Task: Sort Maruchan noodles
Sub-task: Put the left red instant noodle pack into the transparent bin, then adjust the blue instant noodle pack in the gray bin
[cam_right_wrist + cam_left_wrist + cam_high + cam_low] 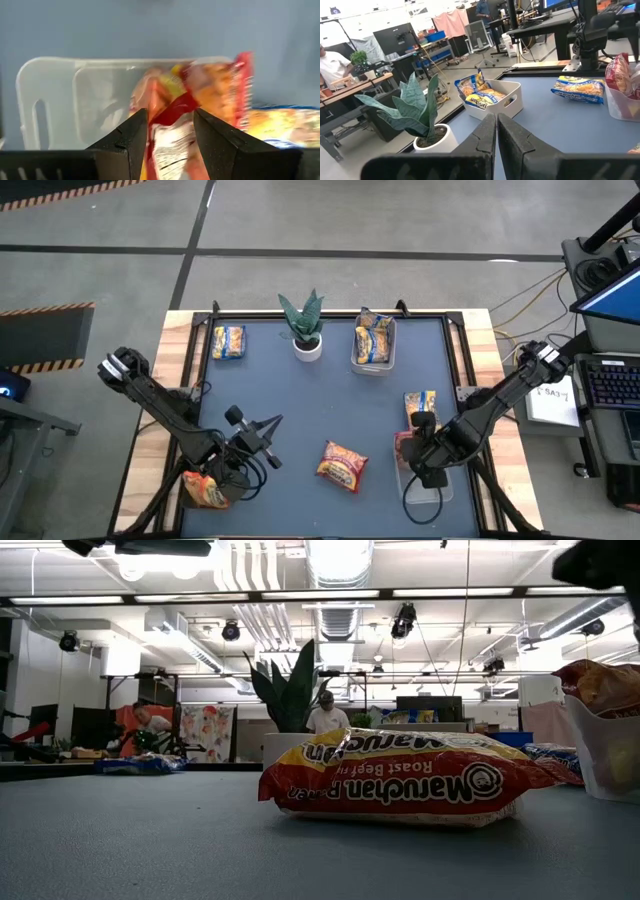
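Two arms over the blue table (300,420). Right gripper (169,131) at the near right, fingers part open over a red-and-orange plastic noodle packet (200,95) in a clear plastic bin (440,485). Left gripper (497,131) at the near left, fingers closed on nothing, beside an orange-red packet in the near-left bin (205,490). Mid-table lies a red-and-yellow Maruchan roast beef packet (400,780), flat. Yellow-and-blue packet (421,406) just beyond the right gripper. Farther back: small potted green plant in a white pot (306,330), far clear bin with yellow-and-blue packets (373,340), lone yellow-and-blue packet at far left (229,341).
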Controlling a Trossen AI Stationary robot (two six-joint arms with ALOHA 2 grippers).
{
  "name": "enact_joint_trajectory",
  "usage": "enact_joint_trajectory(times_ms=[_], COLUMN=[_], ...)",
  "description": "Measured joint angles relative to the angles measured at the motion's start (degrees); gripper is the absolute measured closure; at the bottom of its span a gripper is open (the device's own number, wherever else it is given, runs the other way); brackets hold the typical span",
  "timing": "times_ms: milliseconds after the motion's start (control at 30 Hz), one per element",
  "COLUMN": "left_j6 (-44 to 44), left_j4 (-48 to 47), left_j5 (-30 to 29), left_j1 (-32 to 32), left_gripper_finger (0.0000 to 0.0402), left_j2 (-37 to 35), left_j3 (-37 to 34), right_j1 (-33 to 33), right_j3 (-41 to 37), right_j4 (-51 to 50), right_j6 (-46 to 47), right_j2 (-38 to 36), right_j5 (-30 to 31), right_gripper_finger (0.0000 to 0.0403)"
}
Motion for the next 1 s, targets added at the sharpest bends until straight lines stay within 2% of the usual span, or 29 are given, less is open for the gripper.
enact_joint_trajectory(times_ms=[267, 467, 633, 700, 867, 1000], left_j6=[-0.02, -0.02, -0.02, -0.02, -1.05, -1.34], left_j4=[0.77, 0.89, 1.27, 1.47, 1.85, 1.96], left_j5=[0.02, 0.02, 0.04, 0.04, 0.06, 0.06], left_j1=[0.0, 0.0, 0.0, 0.0, 0.08, 0.22], left_gripper_finger=[0.0401, 0.0401, 0.0401, 0.0401, 0.0401, 0.0401], left_j2=[0.0, 0.0, 0.0, 0.0, 0.0, 0.0], left_j3=[0.0, 0.0, 0.0, 0.0, 0.0, 0.0], right_j1=[0.0, 0.0, 0.0, 0.0, -0.65, -3.83], right_j3=[2.9, 5.62, 7.84, 8.56, 9.15, 9.15], right_j4=[-0.74, -1.02, -0.47, -0.28, -0.02, 0.73], right_j6=[-3.36, -3.73, -3.19, -2.75, -3.06, -8.37], right_j2=[-0.02, -0.02, -0.02, -0.02, -0.14, -0.92], right_j5=[5.92, 8.13, 12.35, 15.25, 28.51, 29.51], right_gripper_finger=[0.0257, 0.0257, 0.026, 0.0264, 0.0278, 0.0296])
